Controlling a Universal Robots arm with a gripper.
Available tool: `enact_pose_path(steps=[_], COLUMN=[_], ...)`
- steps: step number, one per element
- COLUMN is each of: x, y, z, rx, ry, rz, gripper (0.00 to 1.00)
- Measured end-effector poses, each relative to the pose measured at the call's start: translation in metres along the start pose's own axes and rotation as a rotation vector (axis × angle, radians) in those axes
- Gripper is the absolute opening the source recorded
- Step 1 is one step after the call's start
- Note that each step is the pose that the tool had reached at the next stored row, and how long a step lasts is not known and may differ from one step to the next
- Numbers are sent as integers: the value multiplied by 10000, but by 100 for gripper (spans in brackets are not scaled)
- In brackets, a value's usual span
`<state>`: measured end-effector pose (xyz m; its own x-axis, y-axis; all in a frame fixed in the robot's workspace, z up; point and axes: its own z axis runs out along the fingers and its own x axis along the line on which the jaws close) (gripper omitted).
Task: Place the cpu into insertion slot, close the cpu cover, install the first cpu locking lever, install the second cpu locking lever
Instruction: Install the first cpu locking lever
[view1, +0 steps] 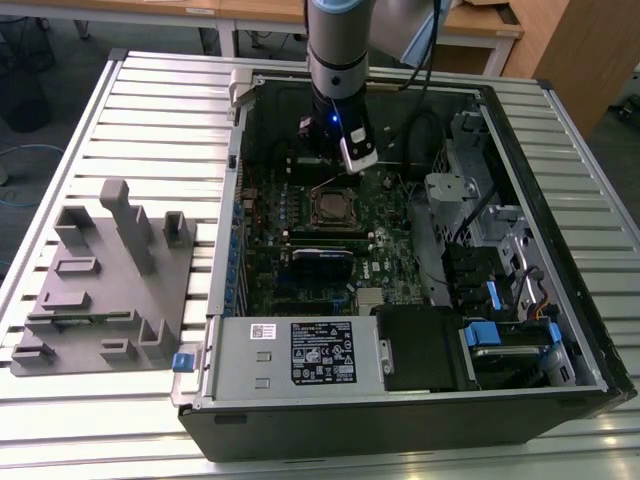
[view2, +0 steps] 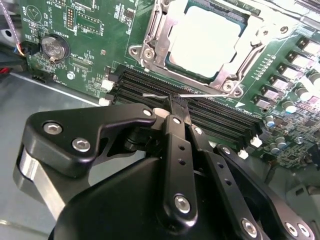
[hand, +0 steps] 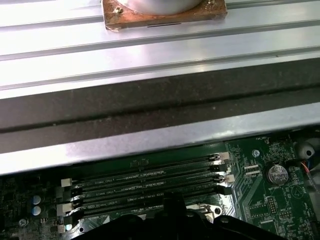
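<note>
The tool (view2: 175, 106) is fully closed and holds nothing. Its tip meets the thin locking lever (view2: 210, 95), which lies along the cpu cover (view2: 157, 31) edge facing the tool.

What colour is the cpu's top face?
The cpu is pale silver-grey, best seen in the second wrist view.

one cpu (view2: 207, 42), four memory slots (hand: 145, 182) (black)
</note>
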<state>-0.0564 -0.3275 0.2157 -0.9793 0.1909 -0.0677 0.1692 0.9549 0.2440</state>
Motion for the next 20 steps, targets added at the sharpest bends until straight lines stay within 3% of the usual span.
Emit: enact_pose_path(steps=[7,20], x=[0,-64], y=[-5,16], z=[35,101], rx=[12,21], ry=[-35,-74], rz=[34,189], gripper=[11,11])
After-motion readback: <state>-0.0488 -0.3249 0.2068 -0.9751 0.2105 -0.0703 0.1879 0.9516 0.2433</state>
